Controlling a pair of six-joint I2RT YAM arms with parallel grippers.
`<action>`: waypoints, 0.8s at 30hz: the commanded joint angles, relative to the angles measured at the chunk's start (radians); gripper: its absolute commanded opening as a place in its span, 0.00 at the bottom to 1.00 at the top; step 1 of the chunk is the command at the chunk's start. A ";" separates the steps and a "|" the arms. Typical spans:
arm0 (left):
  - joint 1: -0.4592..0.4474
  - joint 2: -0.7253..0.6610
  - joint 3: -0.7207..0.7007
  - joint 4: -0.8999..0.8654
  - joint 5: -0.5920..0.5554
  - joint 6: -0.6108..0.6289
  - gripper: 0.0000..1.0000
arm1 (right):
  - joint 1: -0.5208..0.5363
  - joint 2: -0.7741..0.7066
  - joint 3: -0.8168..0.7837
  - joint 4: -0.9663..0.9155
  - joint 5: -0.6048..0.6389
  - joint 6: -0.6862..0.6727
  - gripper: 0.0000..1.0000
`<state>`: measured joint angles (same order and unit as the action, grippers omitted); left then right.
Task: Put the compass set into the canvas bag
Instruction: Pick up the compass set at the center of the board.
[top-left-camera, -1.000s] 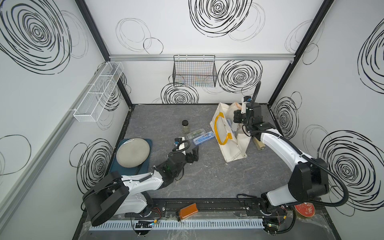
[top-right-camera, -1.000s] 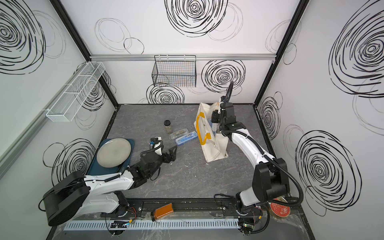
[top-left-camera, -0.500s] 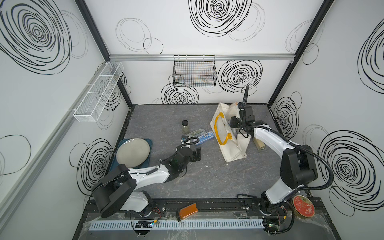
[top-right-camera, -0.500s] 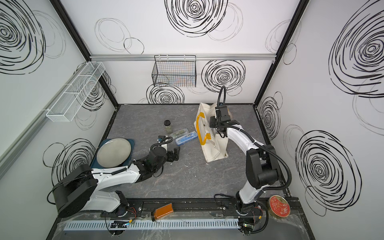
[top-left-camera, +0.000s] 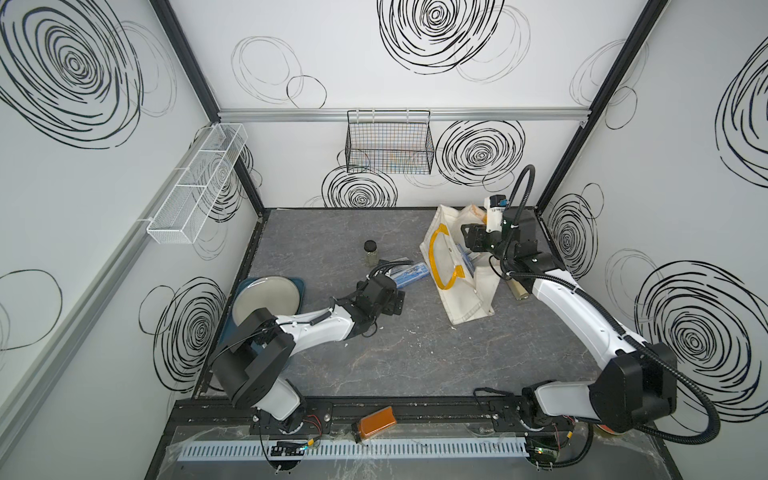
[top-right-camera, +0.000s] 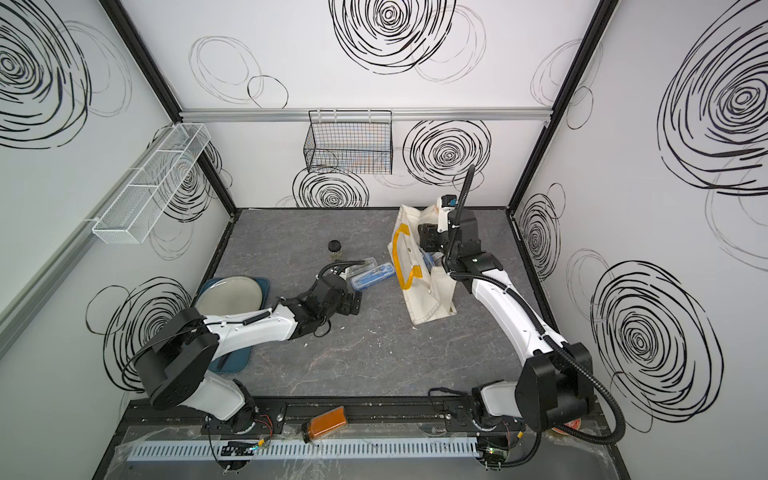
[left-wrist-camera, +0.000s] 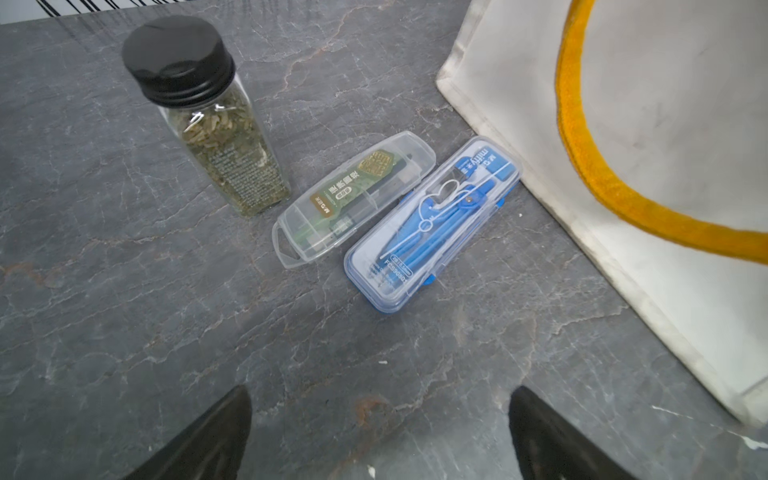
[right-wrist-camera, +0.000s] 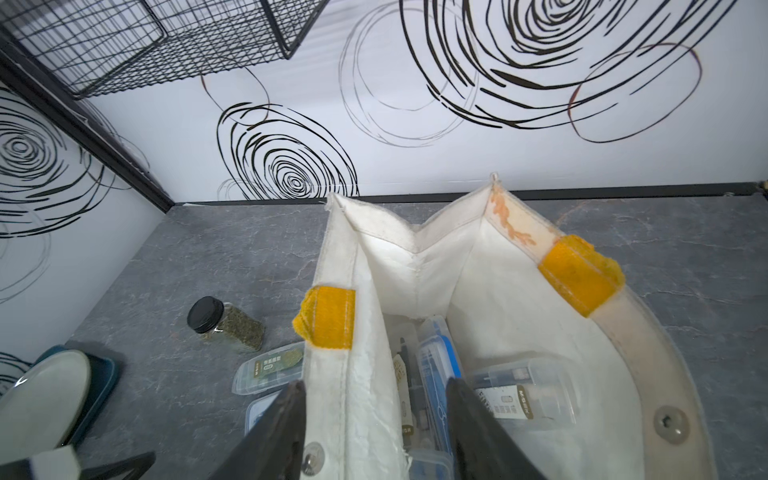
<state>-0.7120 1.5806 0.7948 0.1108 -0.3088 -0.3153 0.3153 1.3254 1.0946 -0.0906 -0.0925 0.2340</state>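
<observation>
Empty left gripper (left-wrist-camera: 380, 399), fingers spread wide, sits just short of blue clear-plastic compass set case (left-wrist-camera: 432, 224); right gripper (right-wrist-camera: 374, 386), fingers half-open, straddles cream yellow-handled canvas bag (right-wrist-camera: 415, 266) wall without pinching.

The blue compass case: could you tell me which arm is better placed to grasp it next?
Left: the left fingers, open, face the blue compass case; the right fingers straddle the canvas bag wall.

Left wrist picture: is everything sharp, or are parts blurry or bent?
Left wrist view: the blue compass set and spice jar are crisp, though the jar seems to lean, probably from wide-angle distortion; the fingers of the left gripper are dark and soft-edged. In both top views the light is even and shadows are faint.
</observation>
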 joint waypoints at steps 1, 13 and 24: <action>0.024 0.065 0.089 -0.088 0.074 0.104 0.99 | 0.008 -0.037 -0.038 0.037 -0.041 0.015 0.58; 0.065 0.304 0.361 -0.277 0.157 0.211 0.99 | 0.011 -0.076 -0.089 0.056 -0.041 0.041 0.58; 0.092 0.394 0.444 -0.284 0.208 0.257 0.99 | 0.016 -0.072 -0.087 0.063 -0.053 0.050 0.58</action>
<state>-0.6292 1.9469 1.2007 -0.1627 -0.1329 -0.0952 0.3252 1.2758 1.0168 -0.0628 -0.1360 0.2699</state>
